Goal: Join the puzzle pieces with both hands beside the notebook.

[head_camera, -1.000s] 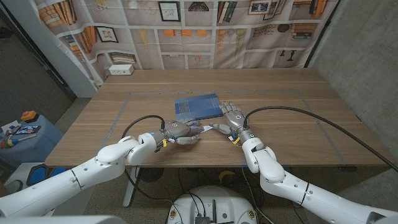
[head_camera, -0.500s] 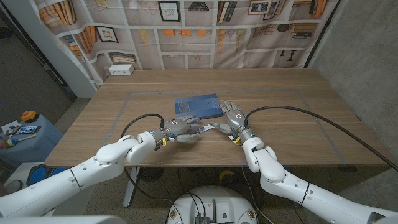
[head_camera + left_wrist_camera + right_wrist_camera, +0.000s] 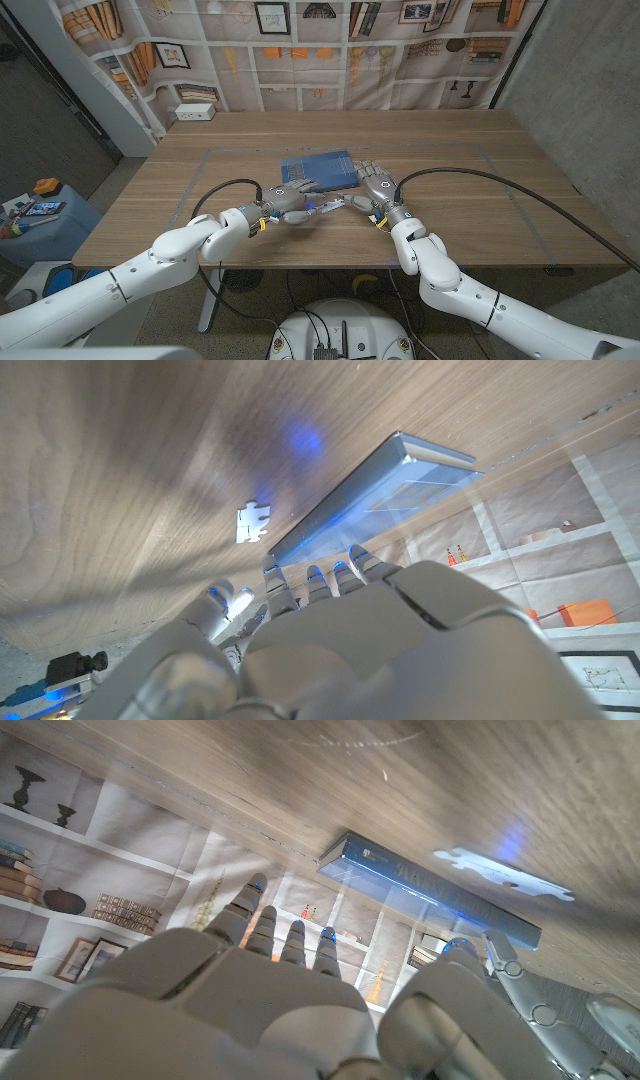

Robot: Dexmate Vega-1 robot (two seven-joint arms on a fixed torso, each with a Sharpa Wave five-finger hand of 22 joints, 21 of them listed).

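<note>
A blue notebook [image 3: 317,170] lies mid-table. Just in front of it, white puzzle pieces [image 3: 330,206] lie on the wood between my two hands. My left hand [image 3: 288,201] hovers at the notebook's near left corner, fingers stretched out and holding nothing. My right hand [image 3: 373,187] is beside the notebook's right edge, fingers spread and empty. In the left wrist view a small white piece [image 3: 253,522] lies on the table next to the notebook [image 3: 385,485], apart from my left hand [image 3: 340,630]. The right wrist view shows a flat white piece [image 3: 505,872] by the notebook [image 3: 430,885], beyond my right hand [image 3: 250,990].
The wooden table [image 3: 470,190] has faint tape lines marking a rectangle. A white box [image 3: 196,112] sits at the far left corner. A printed bookshelf backdrop hangs behind the table. A blue bin [image 3: 35,220] with small items stands on the floor to the left.
Both hands have drifted a little away from me toward the notebook; the left hand's fingers now reach its near edge. The pieces stay between the hands.
</note>
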